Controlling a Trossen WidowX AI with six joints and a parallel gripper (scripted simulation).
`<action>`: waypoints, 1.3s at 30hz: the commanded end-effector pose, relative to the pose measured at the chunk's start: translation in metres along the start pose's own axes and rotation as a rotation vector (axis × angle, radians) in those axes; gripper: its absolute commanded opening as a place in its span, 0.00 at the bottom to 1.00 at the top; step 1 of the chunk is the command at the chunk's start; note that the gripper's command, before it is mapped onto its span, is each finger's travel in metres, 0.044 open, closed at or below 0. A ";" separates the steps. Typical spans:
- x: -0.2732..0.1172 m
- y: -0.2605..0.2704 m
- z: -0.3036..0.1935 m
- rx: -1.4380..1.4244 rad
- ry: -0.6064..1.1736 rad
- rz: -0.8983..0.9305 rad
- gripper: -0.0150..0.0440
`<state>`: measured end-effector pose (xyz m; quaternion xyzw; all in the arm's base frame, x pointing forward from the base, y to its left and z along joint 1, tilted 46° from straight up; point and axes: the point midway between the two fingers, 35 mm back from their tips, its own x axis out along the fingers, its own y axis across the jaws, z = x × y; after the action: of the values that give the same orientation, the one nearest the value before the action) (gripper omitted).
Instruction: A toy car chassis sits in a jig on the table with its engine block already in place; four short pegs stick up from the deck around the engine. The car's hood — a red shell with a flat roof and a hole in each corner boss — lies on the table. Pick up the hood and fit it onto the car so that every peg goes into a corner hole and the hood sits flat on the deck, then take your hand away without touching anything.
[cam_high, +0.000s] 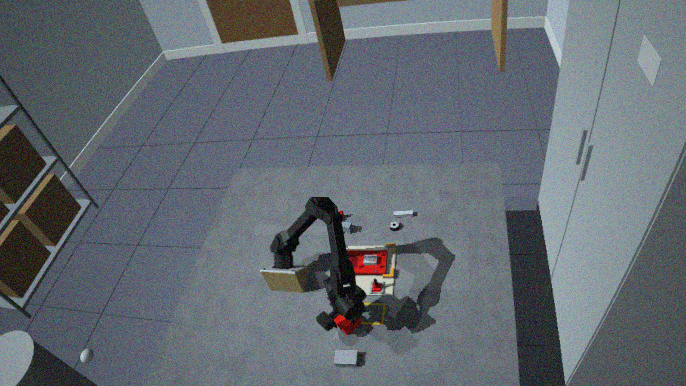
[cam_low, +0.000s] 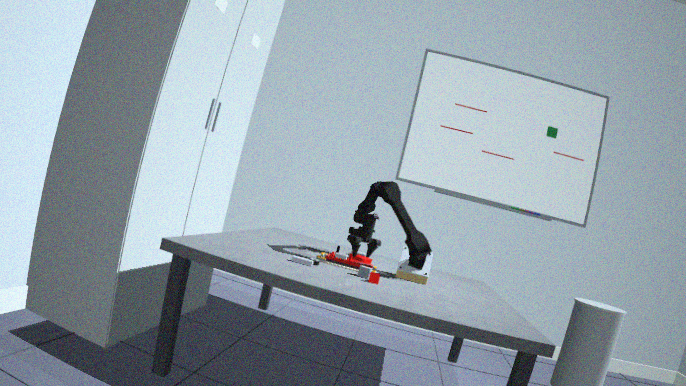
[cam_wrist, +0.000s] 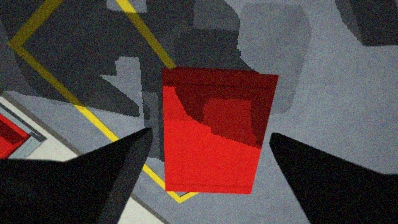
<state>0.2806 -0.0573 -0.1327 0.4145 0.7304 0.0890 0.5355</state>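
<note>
Hood (cam_wrist: 212, 135): red shell, flat on the table (cam_high: 450, 310), overlapping one corner of the yellow outline (cam_wrist: 95, 117).
Gripper (cam_wrist: 209, 150): above the hood, jaws spread wide and empty, one dark finger (cam_wrist: 90, 175) on either side of the hood, not touching it.
Chassis (cam_high: 367, 261): in its jig (cam_high: 391, 272), near the hood, beyond the yellow outline.
</note>
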 end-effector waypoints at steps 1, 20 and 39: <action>0.004 -0.001 -0.001 0.009 0.003 0.004 1.00; 0.007 0.000 0.000 0.000 0.000 0.000 0.81; -0.012 0.000 0.000 0.002 0.000 0.002 0.25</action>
<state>0.2772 -0.0574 -0.1321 0.4197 0.7338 0.0880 0.5269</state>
